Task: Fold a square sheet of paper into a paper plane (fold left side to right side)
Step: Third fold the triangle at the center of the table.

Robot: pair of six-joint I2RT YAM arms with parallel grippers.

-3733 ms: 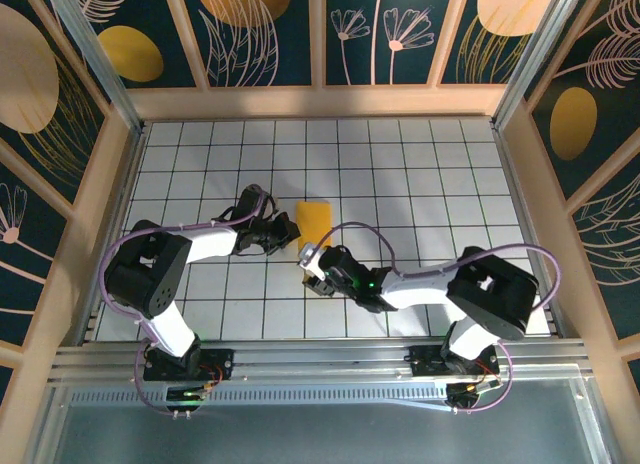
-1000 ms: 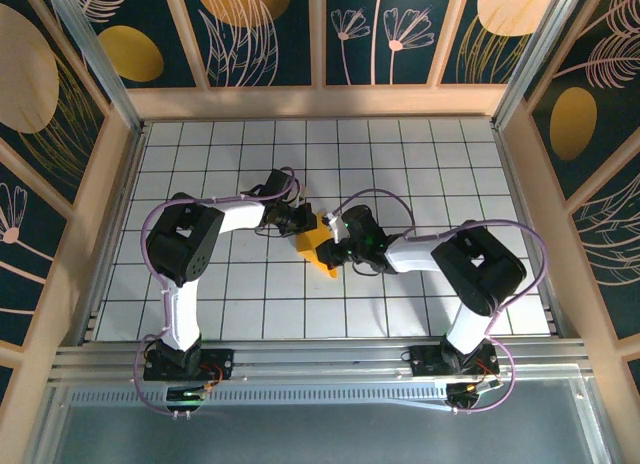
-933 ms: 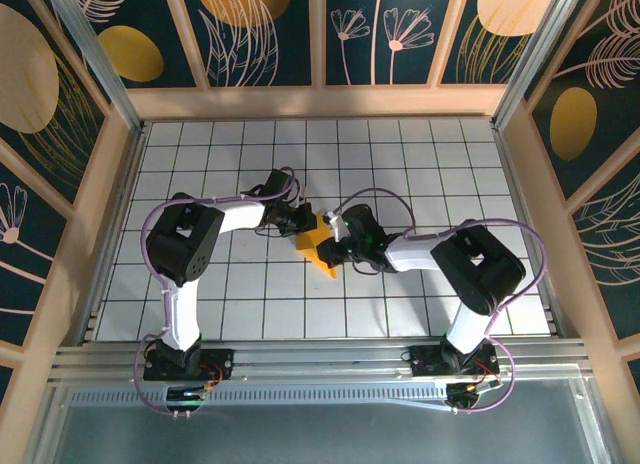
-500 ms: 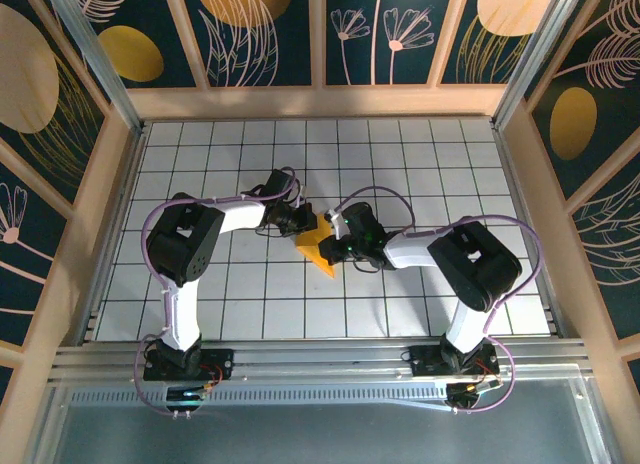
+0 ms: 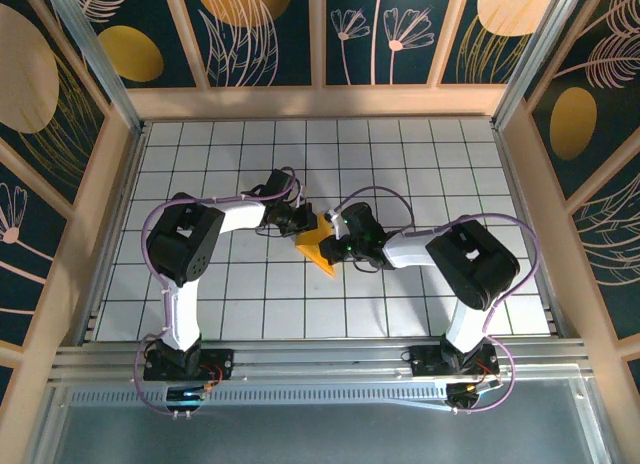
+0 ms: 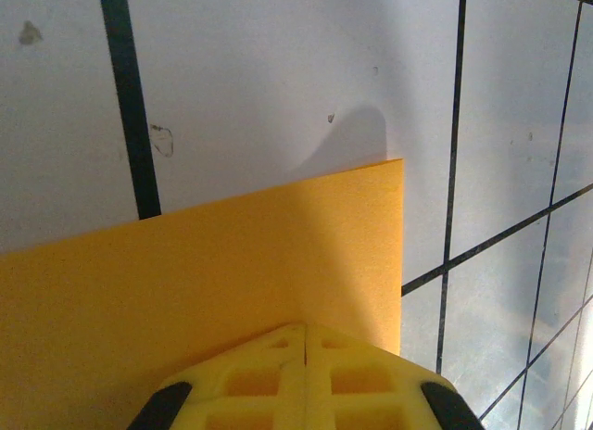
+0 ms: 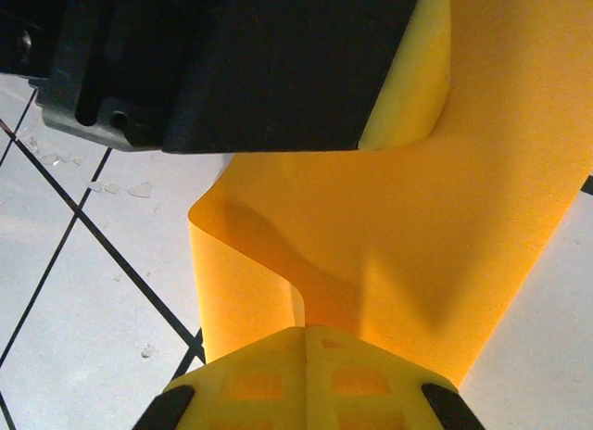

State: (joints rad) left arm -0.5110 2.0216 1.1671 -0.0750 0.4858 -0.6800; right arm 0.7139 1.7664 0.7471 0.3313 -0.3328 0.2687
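The tabletop (image 5: 420, 164) under me is white, ruled into square tiles by thin black lines, with a few small specks and scuffs close to my tips. Walls (image 5: 450, 34) of dark blue stand on three sides, drawn over with pale flower outlines and golden ovals (image 5: 130, 52) and framed in light wood (image 5: 320, 99). A metal rail (image 5: 320, 364) runs along the near edge where my two arms are bolted.

I count one square sheet of paper (image 5: 315, 249), orange-yellow, and two claws.

My left claw (image 6: 306, 356) is clenched, fingertips meeting along a seam, and it sits on the sheet. The paper spreads flat ahead of it and off to its left, and one corner of the sheet lies just ahead of the tips to their right.

My right claw (image 7: 306, 356) is clenched as well, its tips against the same sheet. Right in front of them the paper buckles up into a raised wave. I cannot tell whether a fold is nipped between the fingers. Just past that buckle, my left claw faces the right one, so the sheet lies between the two.
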